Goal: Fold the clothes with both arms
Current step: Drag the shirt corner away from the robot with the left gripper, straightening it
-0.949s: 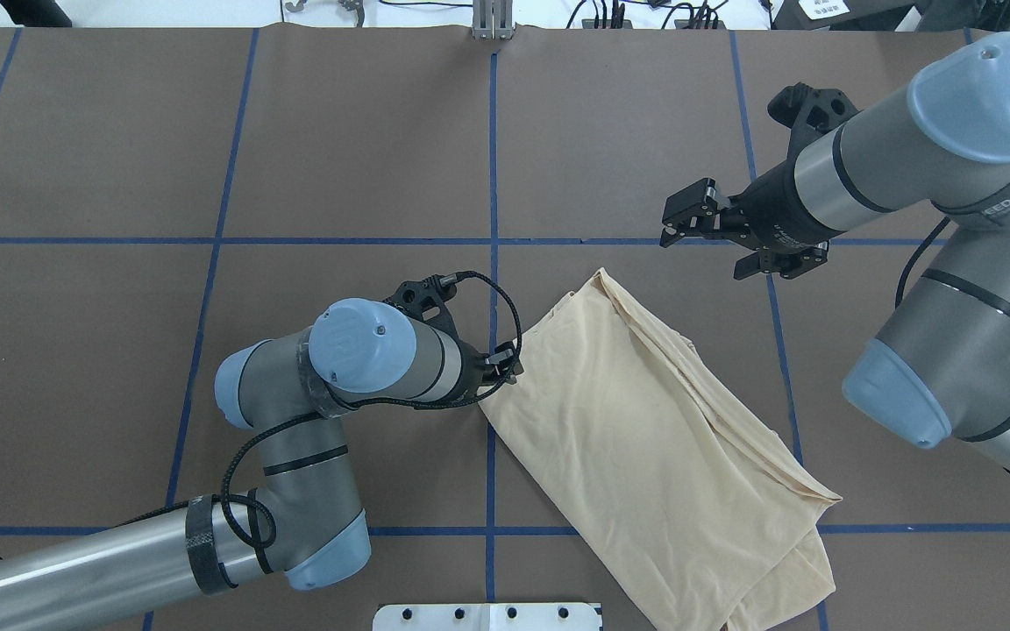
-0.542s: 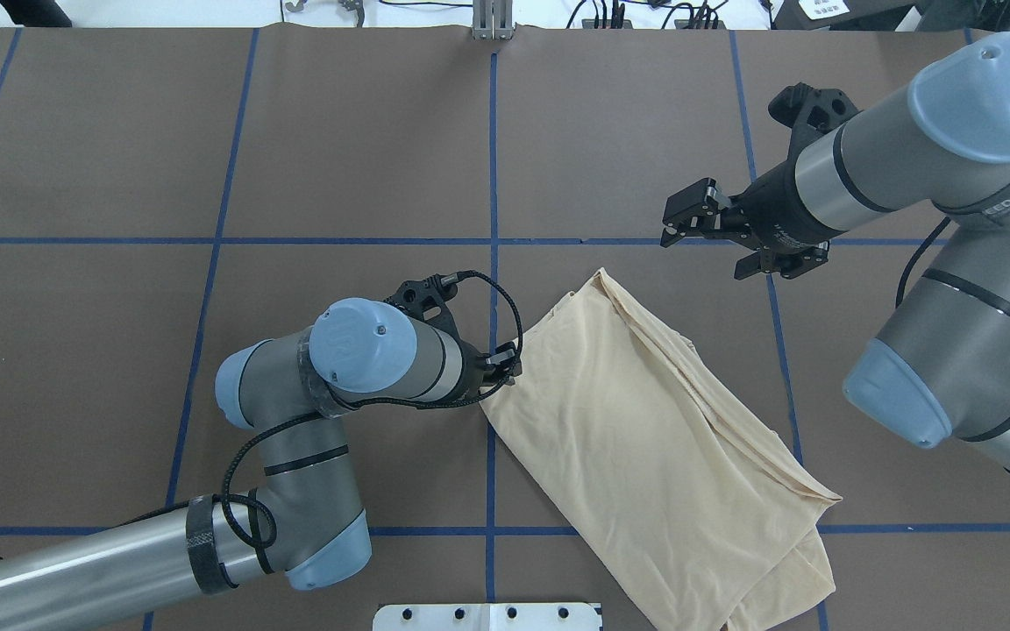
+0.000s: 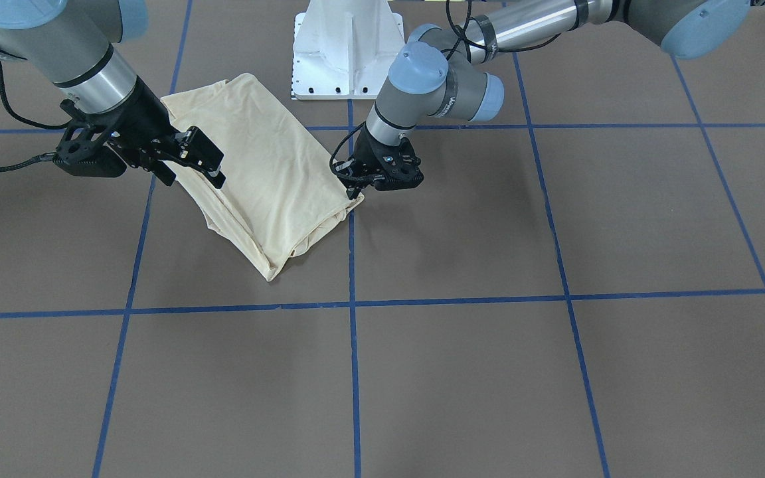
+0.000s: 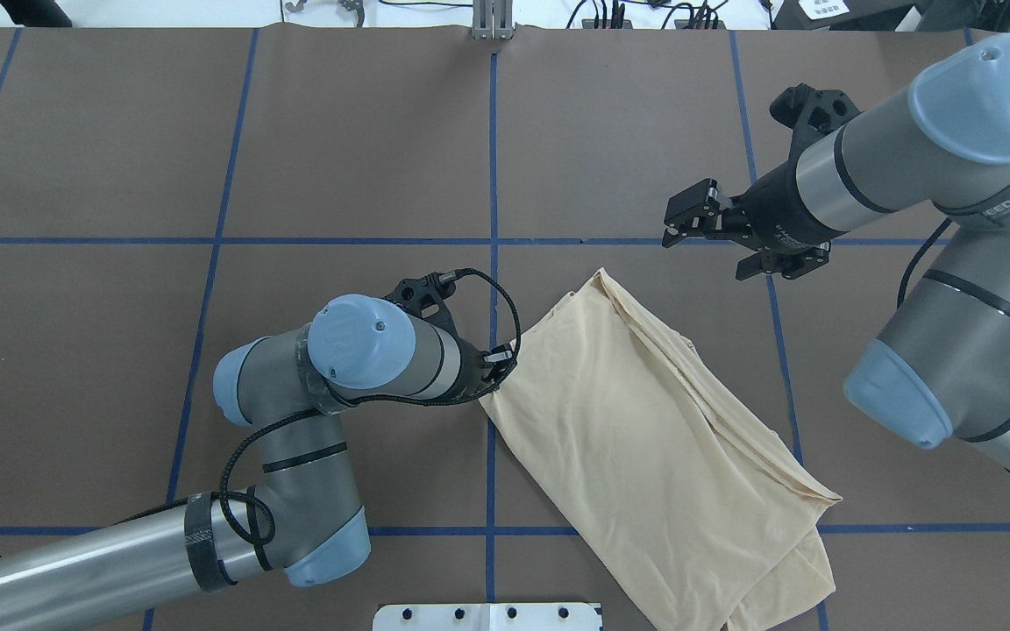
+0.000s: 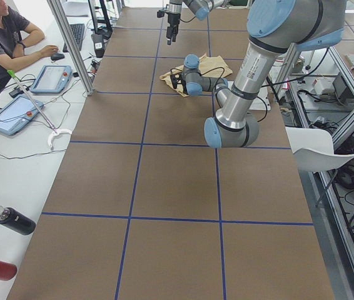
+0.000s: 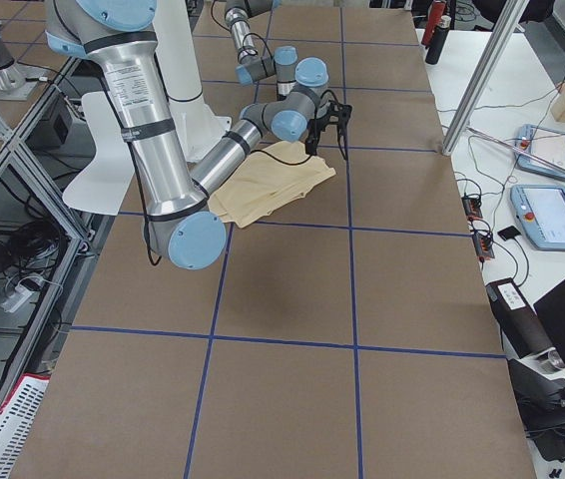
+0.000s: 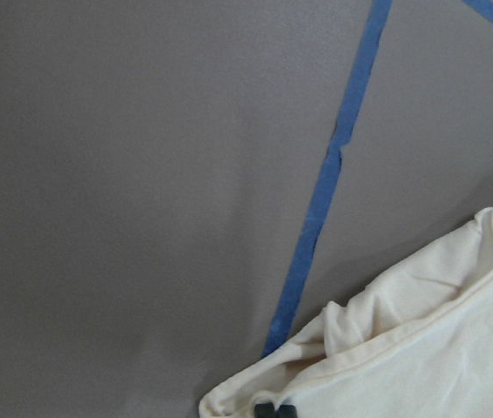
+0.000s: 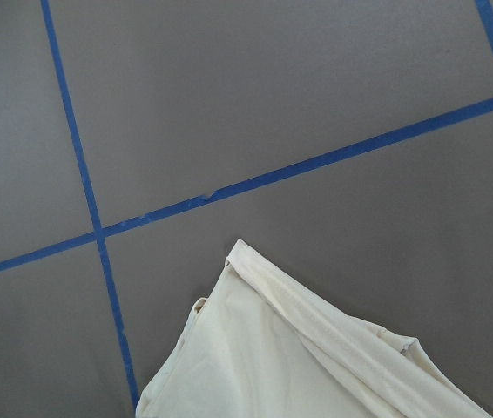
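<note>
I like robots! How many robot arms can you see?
2 at this table. The left arm reaches low to the shirt's corner near the table's middle. The right arm hangs over the table past the shirt's far tip, touching nothing. Part of another arm shows at a neighbouring table.

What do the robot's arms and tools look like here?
Left arm and right arm: silver-grey tubes, light blue joint caps, black bands. A black braided cable loops along the left arm. Left tool and right tool are black, angular, two-fingered.
</note>
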`<state>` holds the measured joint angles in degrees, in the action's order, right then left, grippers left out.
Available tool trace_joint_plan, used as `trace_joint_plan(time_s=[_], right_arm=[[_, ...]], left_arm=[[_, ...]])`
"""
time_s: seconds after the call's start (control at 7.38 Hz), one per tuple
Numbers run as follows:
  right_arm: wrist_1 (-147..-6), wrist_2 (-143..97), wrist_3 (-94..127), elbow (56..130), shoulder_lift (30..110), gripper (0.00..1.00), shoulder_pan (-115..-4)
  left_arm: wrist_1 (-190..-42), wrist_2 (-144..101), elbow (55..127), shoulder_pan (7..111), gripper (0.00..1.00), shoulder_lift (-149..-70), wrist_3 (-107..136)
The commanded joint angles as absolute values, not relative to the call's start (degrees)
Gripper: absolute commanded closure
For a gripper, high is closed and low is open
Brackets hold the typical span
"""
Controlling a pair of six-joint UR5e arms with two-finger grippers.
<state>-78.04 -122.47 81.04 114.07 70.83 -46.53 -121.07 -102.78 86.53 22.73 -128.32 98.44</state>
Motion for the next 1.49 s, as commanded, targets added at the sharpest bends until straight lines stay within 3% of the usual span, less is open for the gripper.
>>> trace_joint_plan(time_s=[0.0, 0.81, 1.36], right_arm=[[-77.96, -122.61, 81.04, 114.08, 70.93, 0.0, -46.58], [-78.05, -122.78, 81.04, 114.08, 71.02, 0.0, -46.58], [-77.96, -122.34, 81.12, 113.99, 71.1, 0.0, -46.49]], left_arm=[[-120.76, -103.01, 86.75, 23.73, 1.0, -128.32, 98.44], [-119.36, -104.33, 85.35, 28.03, 1.0, -129.02, 98.17], [-119.79, -104.24, 75.17, 32.68, 1.0, -134.9, 93.0]])
